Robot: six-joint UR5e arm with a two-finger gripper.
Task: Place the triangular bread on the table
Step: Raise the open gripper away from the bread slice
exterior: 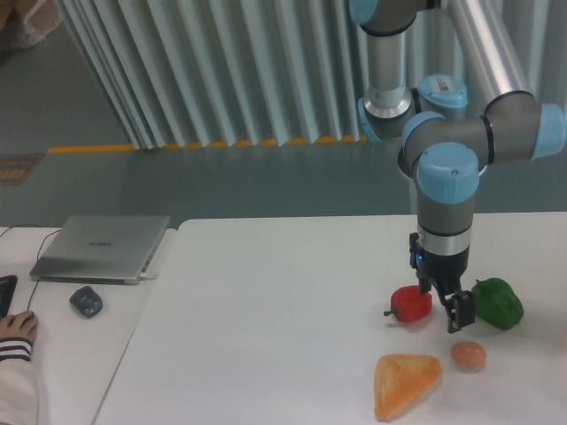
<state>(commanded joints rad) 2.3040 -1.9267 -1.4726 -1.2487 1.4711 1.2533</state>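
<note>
Observing triangular bread [406, 383] lying flat on table [266, 336], lower right of frame. Gripper [452, 310] hovering above, fingers parted, holding nothing. Judging placement done; am planning straight lift clear of red pepper [411, 304].

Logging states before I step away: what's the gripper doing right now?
Gripper: open, holding nothing; it hangs between the red pepper and green pepper. Triangular bread lies on the table.

Triangular bread [406, 383], lower right: golden-orange, paler centre. Pepper [411, 304]: red. Second pepper [497, 303]: green. Small ball [469, 355]: orange-brown. Table [266, 336]: plain white. Arm [447, 181]: grey, light-blue caps. Laptop [102, 248], left: silver.
</note>
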